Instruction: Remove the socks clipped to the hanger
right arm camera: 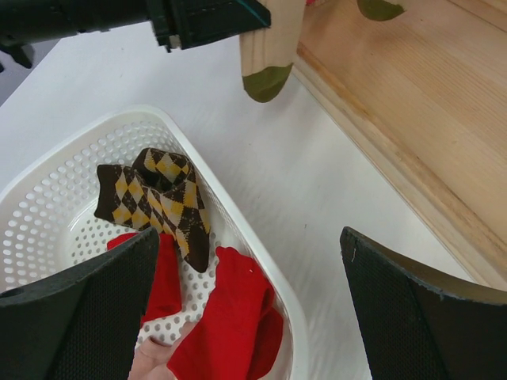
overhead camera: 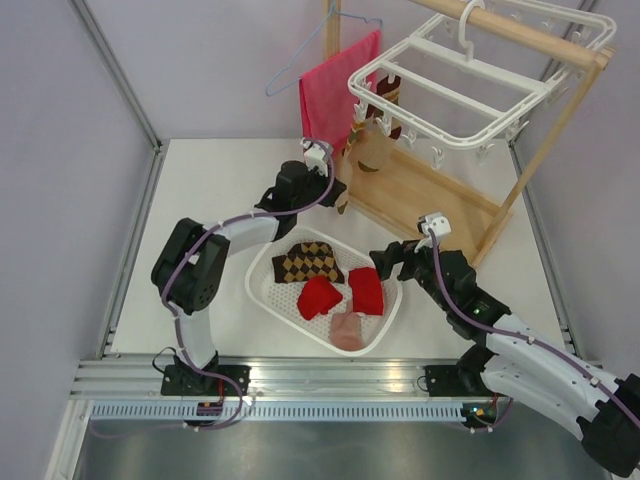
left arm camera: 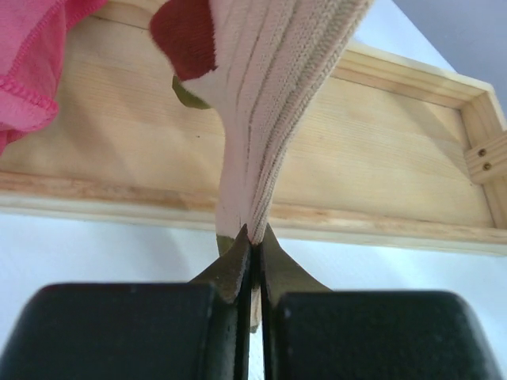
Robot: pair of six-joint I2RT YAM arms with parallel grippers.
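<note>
The white hanger [overhead camera: 415, 127] hangs from the wooden stand's rail at the back right. Two striped socks are still clipped to its left edge and dangle toward the table. My left gripper [overhead camera: 338, 190] is shut on one sock's lower end; in the left wrist view the cream ribbed fabric [left arm camera: 261, 119] is pinched between the closed fingertips [left arm camera: 255, 245]. My right gripper [overhead camera: 390, 262] stands open over the basket's right rim, with nothing between its fingers [right arm camera: 420, 317]. Argyle socks [overhead camera: 308, 262], two red socks [overhead camera: 318, 297] and a pale pink sock [overhead camera: 348, 330] lie in the basket.
The white perforated basket [right arm camera: 206, 158] sits at the table's front centre. The wooden stand's base [overhead camera: 420, 195] lies behind it, right under the hanging socks. A red-pink towel [overhead camera: 335, 90] on a thin wire hanger hangs at the back, just left of the frame.
</note>
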